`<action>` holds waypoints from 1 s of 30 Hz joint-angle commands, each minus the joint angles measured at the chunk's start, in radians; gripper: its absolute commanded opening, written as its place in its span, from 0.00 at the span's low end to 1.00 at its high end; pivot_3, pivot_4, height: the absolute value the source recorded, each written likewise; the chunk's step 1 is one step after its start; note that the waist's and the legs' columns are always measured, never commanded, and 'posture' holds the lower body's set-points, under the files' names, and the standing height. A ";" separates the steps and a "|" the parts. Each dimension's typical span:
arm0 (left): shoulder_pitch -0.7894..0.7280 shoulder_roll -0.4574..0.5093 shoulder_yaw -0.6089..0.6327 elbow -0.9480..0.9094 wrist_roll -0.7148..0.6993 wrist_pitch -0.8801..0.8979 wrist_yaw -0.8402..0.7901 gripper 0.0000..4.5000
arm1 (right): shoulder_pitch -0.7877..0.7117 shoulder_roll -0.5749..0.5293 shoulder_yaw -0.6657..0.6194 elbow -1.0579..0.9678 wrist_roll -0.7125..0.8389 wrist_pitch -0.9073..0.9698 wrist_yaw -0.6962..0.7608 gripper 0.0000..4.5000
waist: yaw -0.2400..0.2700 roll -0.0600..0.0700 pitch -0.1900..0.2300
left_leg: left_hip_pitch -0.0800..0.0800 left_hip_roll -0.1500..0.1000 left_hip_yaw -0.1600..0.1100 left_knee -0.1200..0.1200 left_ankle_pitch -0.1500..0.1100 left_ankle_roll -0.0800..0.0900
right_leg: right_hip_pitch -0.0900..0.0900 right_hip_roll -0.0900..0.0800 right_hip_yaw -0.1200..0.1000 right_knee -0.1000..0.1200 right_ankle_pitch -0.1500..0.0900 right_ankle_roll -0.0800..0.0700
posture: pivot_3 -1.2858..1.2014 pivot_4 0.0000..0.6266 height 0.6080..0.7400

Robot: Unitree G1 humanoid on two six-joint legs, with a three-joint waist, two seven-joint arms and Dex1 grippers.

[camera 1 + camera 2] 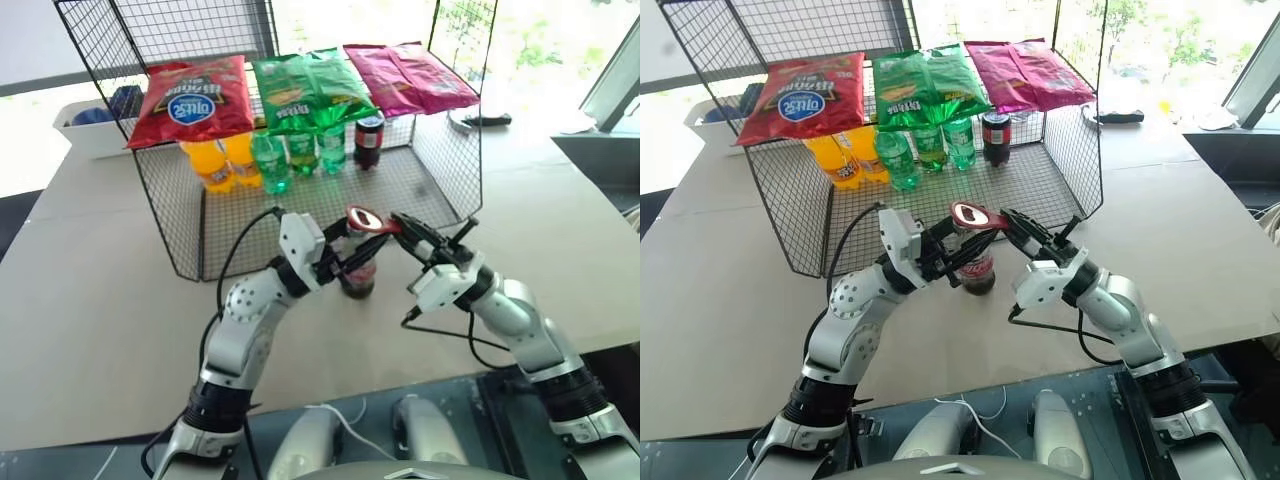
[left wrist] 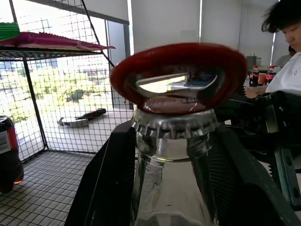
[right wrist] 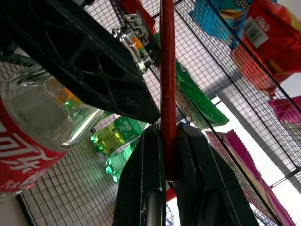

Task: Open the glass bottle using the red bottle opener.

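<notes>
Bottle (image 1: 358, 272) stands on the table (image 1: 100, 300) just outside the wire rack (image 1: 440, 170), its neck clamped by our left gripper (image 1: 345, 262). Opener (image 1: 368, 220) ring sits on the crown cap (image 2: 175, 126); our right gripper (image 1: 408, 228) pinches its thin handle. We judge the glass rigid, slick and breakable, so we hold the neck firmly and lever gently. The opener seems stiff and light.

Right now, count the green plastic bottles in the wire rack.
3. They stand in a row under the green chip bags: one on the left, one in the middle, one on the right. More may be hidden behind.
</notes>
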 commanded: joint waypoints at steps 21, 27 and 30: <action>-0.015 0.000 -0.011 0.052 0.013 0.040 -0.012 0.35 | -0.118 -0.053 0.148 0.390 0.001 -0.278 0.125 0.00 | -0.001 0.000 -0.003 | 0.014 0.000 0.002 -0.004 -0.002 0.004 | 0.013 0.000 0.002 -0.002 -0.001 0.000 | 0.52 0.24 0.96; -0.021 0.000 -0.006 0.058 0.019 0.039 -0.011 0.35 | -0.132 -0.005 0.161 0.478 -0.008 -0.288 0.107 0.00 | -0.002 0.000 -0.006 | 0.015 0.000 0.002 -0.004 -0.002 0.004 | 0.013 0.000 0.002 -0.002 -0.001 0.000 | 0.52 0.24 0.96; -0.028 0.000 0.002 0.065 0.022 0.036 -0.007 0.35 | -0.140 0.044 0.146 0.529 0.005 -0.268 0.078 0.00 | -0.003 0.000 -0.007 | 0.016 0.001 0.002 -0.005 -0.003 0.004 | 0.014 0.001 0.003 -0.002 -0.001 0.000 | 0.52 0.24 0.96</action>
